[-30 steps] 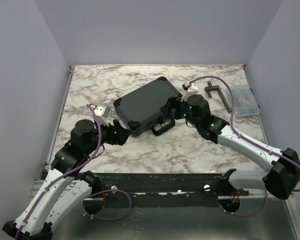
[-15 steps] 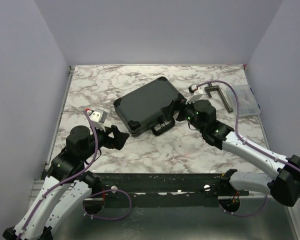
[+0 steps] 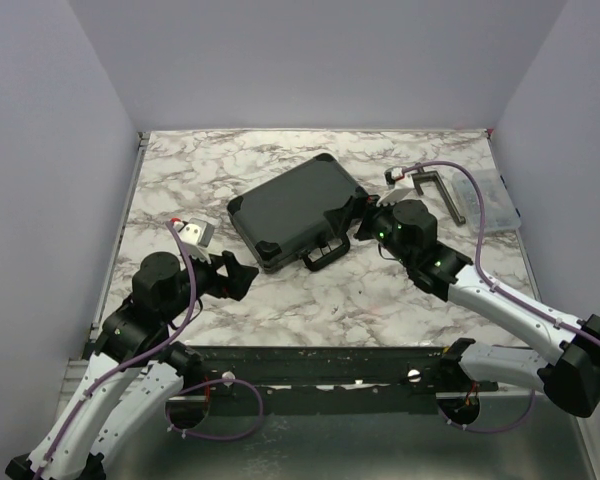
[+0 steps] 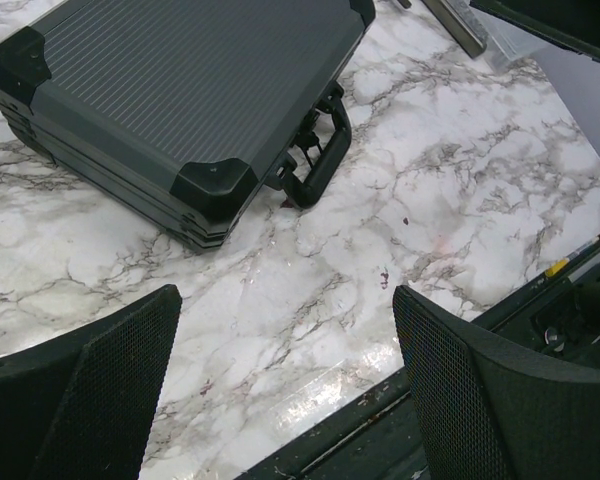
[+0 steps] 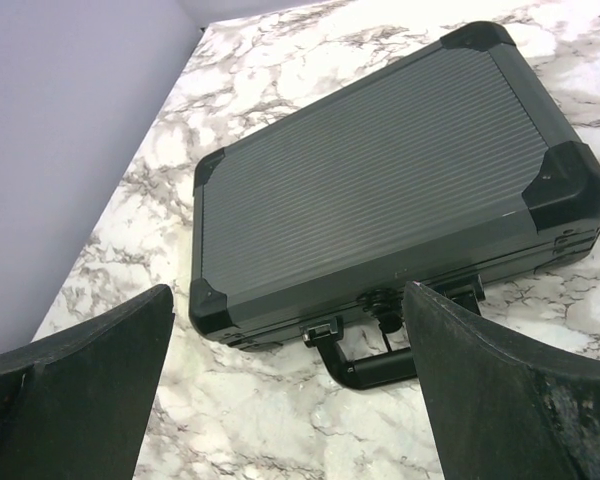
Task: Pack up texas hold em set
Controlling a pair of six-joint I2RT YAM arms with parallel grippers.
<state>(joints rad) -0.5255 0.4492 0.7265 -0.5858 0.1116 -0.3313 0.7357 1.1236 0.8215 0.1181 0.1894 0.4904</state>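
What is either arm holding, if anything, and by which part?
Nothing: the left gripper and right gripper are open and empty, clear of the closed black ribbed hard case.

Case interior: the black case (image 3: 292, 208) lies shut on the bench (image 3: 380, 300), so nothing inside it shows.
Case, left wrist view: its far side runs off the top edge.
Case, from above: the right tool (image 3: 352, 215) covers part of its right-hand corner.
Latches: too small from above to tell if fastened.
Clear box (image 3: 492, 200): contents too small to make out; a purple cable (image 3: 450, 166) overlaps its left edge.
T-shaped bar (image 3: 442, 193): in the left wrist view only one end shows, cut by the top edge.
Fingers (image 4: 110, 390): cut off by the bottom edge in both wrist views.
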